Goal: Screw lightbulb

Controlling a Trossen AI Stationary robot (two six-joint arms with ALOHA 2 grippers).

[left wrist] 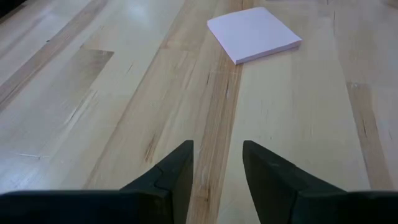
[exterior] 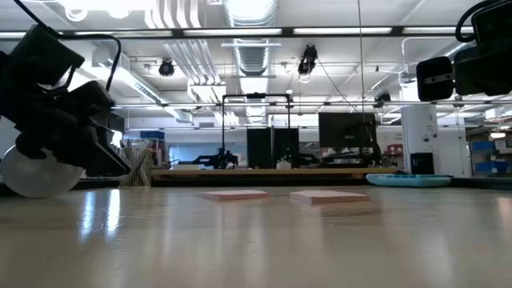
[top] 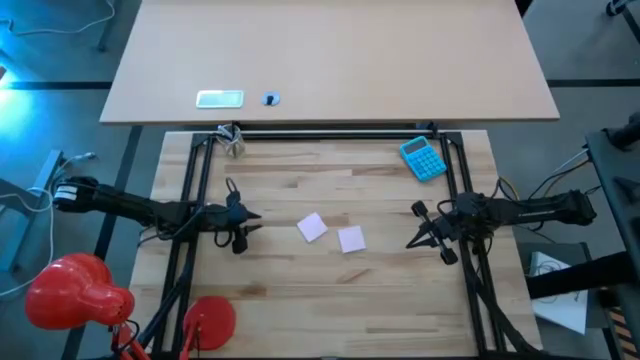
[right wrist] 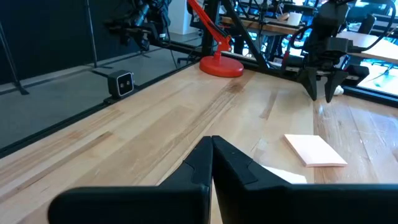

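Overhead layout of the wooden bench (top: 300, 290). The left pincer (top: 243, 226) lies at the left side, the right pincer (top: 424, 228) at the right, both pointing inward. Between them lie two pink sticky notes (top: 312, 227), just beside each other. A blue calculator (top: 424, 158) sits near the far right corner. A red lamp (top: 75, 292) hangs off the near left edge, its round red base (top: 209, 322) on the bench.

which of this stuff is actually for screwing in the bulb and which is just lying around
For the job:
- small white pear-shaped lightbulb, under the left pincer
- red metal desk lamp, its round red base on the table

Lying about:
- pink square sticky-note pad, with a second pink pad beside it
- blue plastic calculator
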